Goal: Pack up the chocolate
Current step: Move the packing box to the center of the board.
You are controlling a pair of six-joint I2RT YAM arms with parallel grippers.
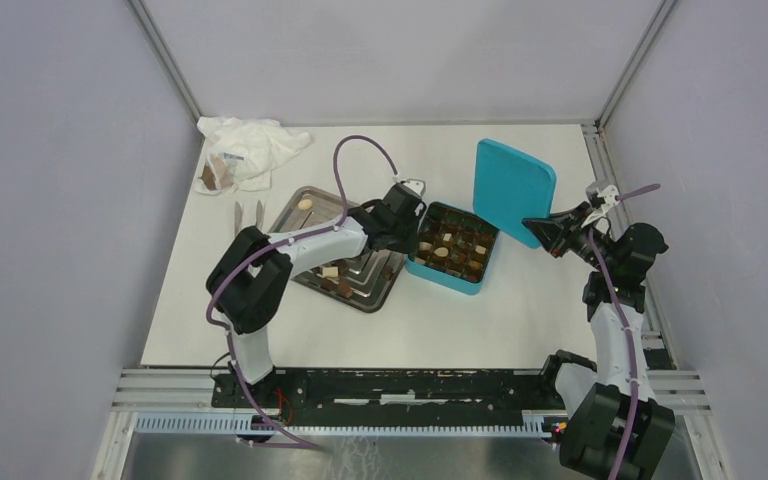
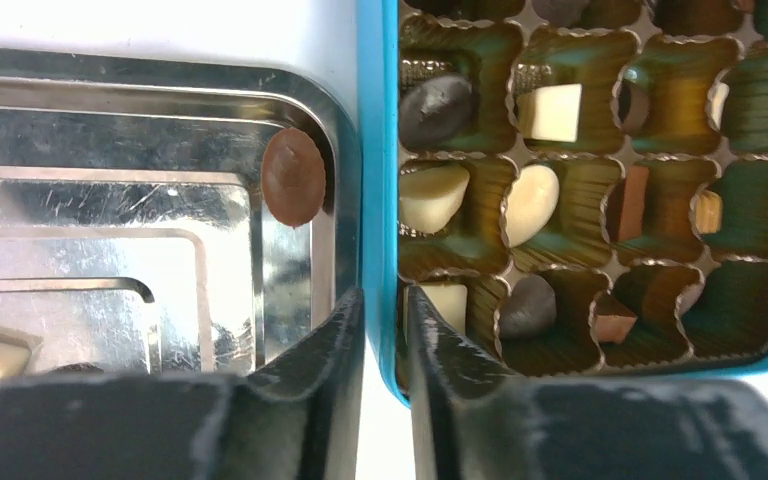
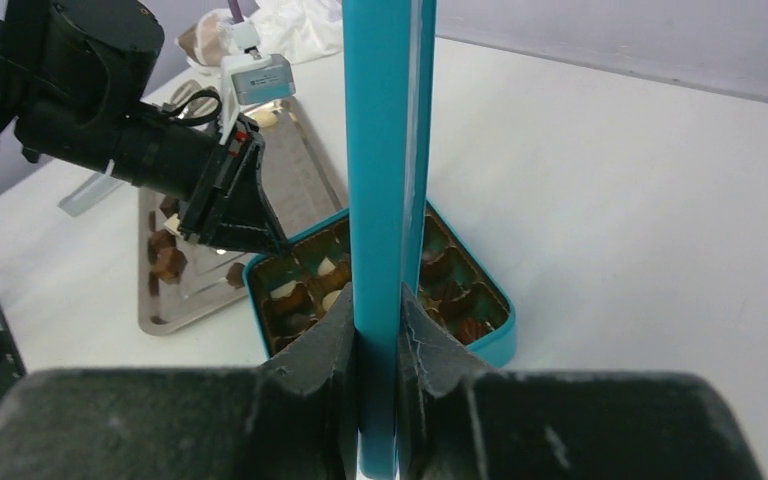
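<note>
Teal lid (image 3: 380, 200) stands edge-on, clamped by the right gripper (image 3: 378, 340). Only the left wrist view shows the chocolate (image 2: 550, 110) closely: pieces in the teal box (image 2: 375, 150) at frame right, one brown disc (image 2: 293, 176) in the steel tray (image 2: 110, 90). The left gripper (image 2: 382, 330), bottom centre, is nearly closed and seemingly empty.

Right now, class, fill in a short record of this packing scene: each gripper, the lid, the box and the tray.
left gripper: over the wall of the teal box, beside the steel tray; jaws nearly together, nothing seen between
right gripper: shut on the teal lid, held upright on edge
teal box: uncovered, chocolate in many cells, some empty
steel tray: brown disc and a few other pieces left
</note>
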